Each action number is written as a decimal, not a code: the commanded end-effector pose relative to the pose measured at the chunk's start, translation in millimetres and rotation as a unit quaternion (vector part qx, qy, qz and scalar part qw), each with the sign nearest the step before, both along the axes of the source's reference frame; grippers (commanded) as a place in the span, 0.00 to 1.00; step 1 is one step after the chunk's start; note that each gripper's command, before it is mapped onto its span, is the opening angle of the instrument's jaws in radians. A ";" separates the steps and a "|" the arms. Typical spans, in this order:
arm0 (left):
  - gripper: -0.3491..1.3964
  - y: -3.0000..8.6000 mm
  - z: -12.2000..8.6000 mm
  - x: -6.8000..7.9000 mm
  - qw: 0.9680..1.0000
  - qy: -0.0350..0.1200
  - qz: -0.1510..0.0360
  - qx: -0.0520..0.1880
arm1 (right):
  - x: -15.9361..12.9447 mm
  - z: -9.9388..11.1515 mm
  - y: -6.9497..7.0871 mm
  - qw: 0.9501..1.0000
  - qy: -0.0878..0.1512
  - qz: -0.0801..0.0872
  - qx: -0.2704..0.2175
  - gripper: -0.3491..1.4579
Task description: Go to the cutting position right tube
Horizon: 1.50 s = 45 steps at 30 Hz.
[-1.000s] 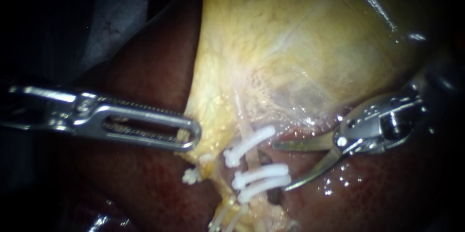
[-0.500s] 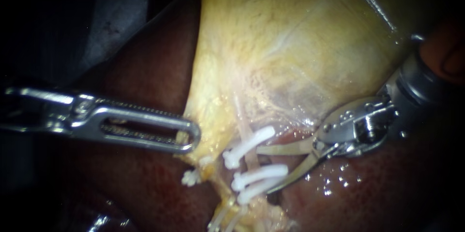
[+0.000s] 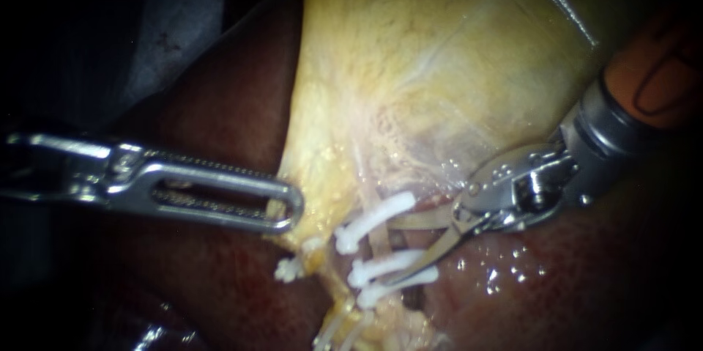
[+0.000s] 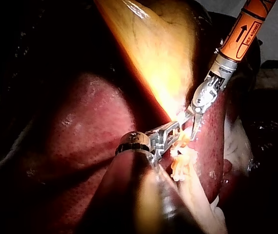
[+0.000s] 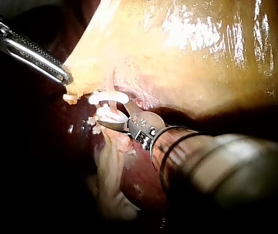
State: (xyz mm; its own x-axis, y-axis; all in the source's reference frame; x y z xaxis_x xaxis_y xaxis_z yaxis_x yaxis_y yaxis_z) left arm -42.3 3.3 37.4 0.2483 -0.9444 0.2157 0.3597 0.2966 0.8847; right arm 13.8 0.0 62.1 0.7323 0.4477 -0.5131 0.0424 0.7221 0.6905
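**Endoscope view:** The right instrument, a pair of curved blades, reaches in from the right above the liver, blades parted and gripping nothing. The right tube hangs from the lower edge of the gallbladder and runs down toward the liver, its long axis nearly upright. Three white clips lie across it. The blades meet the tube crosswise, with their tips at it. The upper blade lies just under the top clip, and the lower blade slants across the two lower clips. The bare stretch of tube between the top clip and the next appears to sit inside the opening, though the clips partly hide it. The left instrument, coming from the left, has its slotted jaws clenched on the gallbladder's lower corner, apart from the tube. The right instrument is plainly the nearer to the tube.

**Left wrist view:** The left instrument grips the gallbladder edge ahead of its shaft. The right instrument stands just beyond it with blades spread, and the clips sit close by both tips, over the liver.

**Right wrist view:** The right instrument holds its parted blades at the clips, with the tube directly ahead of it. The left instrument holds the gallbladder rim beside them.
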 end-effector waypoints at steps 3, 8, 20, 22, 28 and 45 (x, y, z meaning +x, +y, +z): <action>0.00 0.0 0.0 0.0 1.000 0.000 0.000 0.000 | 0.3 0.7 -0.3 1.000 -0.001 0.001 0.006 0.63; 0.00 0.0 0.0 0.0 1.000 0.000 0.000 0.000 | 1.0 1.4 -0.8 1.000 -0.005 0.004 0.014 0.61; 0.00 0.0 0.1 -0.1 1.000 0.000 0.000 0.000 | 1.5 1.2 -0.6 0.999 -0.001 0.018 0.030 0.57; 0.00 0.0 0.1 -0.1 1.000 0.000 0.000 0.000 | 1.5 1.1 -0.6 0.999 -0.001 0.018 0.030 0.56; 0.00 0.0 0.1 -0.1 1.000 0.000 0.000 0.000 | 1.6 1.0 -0.5 0.999 -0.003 0.025 0.039 0.49; 0.00 0.0 0.1 -0.1 1.000 0.000 0.000 0.000 | 1.6 0.7 -0.2 0.998 -0.008 0.030 0.049 0.35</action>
